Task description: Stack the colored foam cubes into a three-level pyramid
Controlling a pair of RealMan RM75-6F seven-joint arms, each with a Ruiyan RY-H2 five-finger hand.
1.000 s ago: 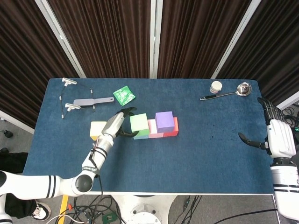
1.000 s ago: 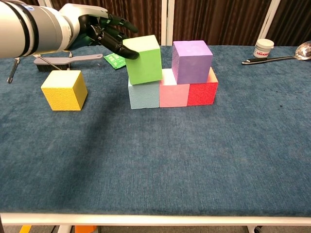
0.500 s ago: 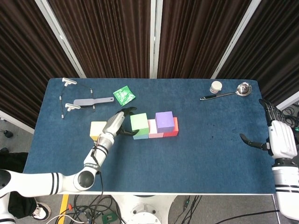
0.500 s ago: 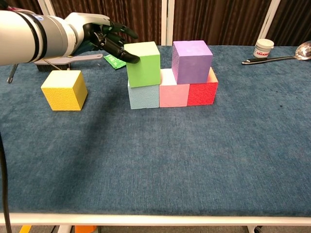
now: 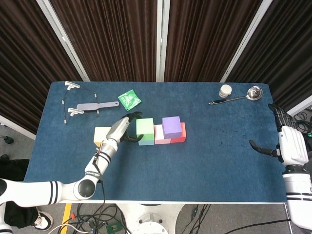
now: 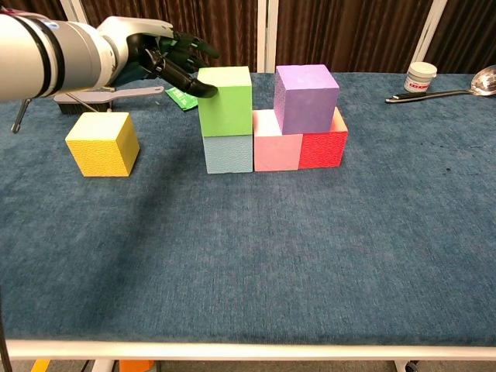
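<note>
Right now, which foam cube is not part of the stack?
The yellow foam cube. It sits alone on the blue table, left of the stack, touching nothing. The light blue, pink, red, green and purple cubes are all built together.

no readable text anywhere. green packet (image 5: 129, 100) shows white print, too small to read. white jar (image 6: 420, 77) label is blurred, can't make out.
</note>
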